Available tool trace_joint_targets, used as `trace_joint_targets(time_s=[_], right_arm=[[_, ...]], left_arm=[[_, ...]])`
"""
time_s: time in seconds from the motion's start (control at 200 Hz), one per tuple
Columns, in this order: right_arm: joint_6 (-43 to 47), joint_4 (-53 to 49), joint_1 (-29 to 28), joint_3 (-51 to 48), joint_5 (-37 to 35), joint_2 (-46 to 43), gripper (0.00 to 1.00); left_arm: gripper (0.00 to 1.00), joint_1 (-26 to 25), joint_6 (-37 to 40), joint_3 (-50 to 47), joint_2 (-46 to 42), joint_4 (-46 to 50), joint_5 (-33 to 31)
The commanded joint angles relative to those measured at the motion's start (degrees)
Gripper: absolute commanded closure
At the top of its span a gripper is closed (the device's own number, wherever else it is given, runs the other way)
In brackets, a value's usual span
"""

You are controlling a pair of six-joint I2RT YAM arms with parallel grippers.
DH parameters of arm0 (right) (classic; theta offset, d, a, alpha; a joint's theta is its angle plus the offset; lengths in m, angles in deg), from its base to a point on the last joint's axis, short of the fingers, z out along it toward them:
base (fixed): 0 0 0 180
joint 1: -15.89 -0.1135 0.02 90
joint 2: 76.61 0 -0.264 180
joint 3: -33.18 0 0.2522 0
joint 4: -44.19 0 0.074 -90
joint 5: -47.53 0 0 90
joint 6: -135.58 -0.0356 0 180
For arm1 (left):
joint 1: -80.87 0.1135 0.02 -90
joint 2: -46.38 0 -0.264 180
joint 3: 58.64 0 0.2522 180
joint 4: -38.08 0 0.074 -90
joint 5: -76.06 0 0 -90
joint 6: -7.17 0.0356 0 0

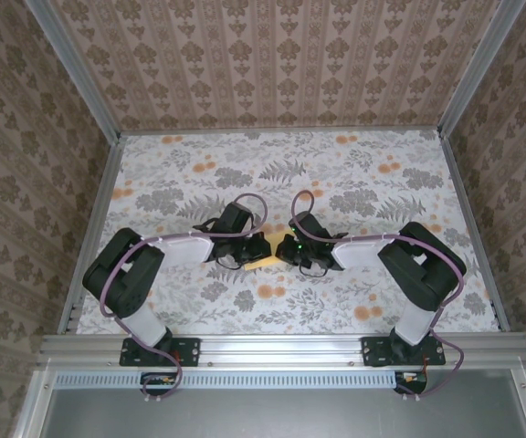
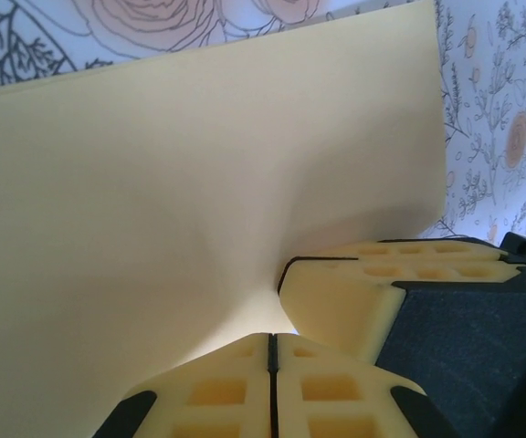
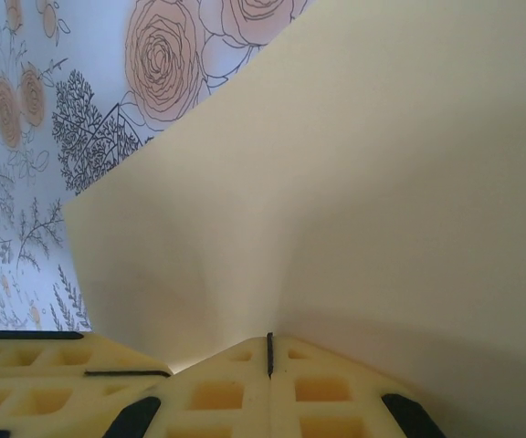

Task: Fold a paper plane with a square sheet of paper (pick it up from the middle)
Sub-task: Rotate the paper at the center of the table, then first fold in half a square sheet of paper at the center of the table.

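One pale-yellow square sheet of paper (image 2: 153,228), plain and gently buckled.

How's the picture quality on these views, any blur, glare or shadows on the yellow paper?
Top view: even light, no glare, the square sheet of paper a small sliver. Left wrist view: soft shadow on the paper above the left gripper. Right wrist view: similar shading above the right gripper; floral table surface sharp.
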Motion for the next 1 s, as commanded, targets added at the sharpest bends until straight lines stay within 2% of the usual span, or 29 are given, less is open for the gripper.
trace_joint_targets(time_s=[0.0, 0.3, 0.61, 0.995], right_arm=[[-1.7, 2.8, -1.0, -1.6, 0.5, 0.2, 0.96], [-1.9, 7.1, -1.8, -4.3, -0.3, -1.6, 0.96], [-2.7, 7.3, -2.9, -5.4, 0.0, -2.9, 0.96], [-5.0, 1.9, -3.2, -4.0, -2.1, -0.3, 0.97]], left_arm=[[0.91, -0.5, 0.7, 0.9, 0.0, 2.6, -0.3], [0.94, -0.5, 0.4, 0.6, 2.4, 3.0, 1.4], [0.95, -0.5, -0.3, 0.3, 3.1, 2.9, 1.2], [0.95, -0.5, 1.5, 0.3, 0.1, 4.7, 1.7]])
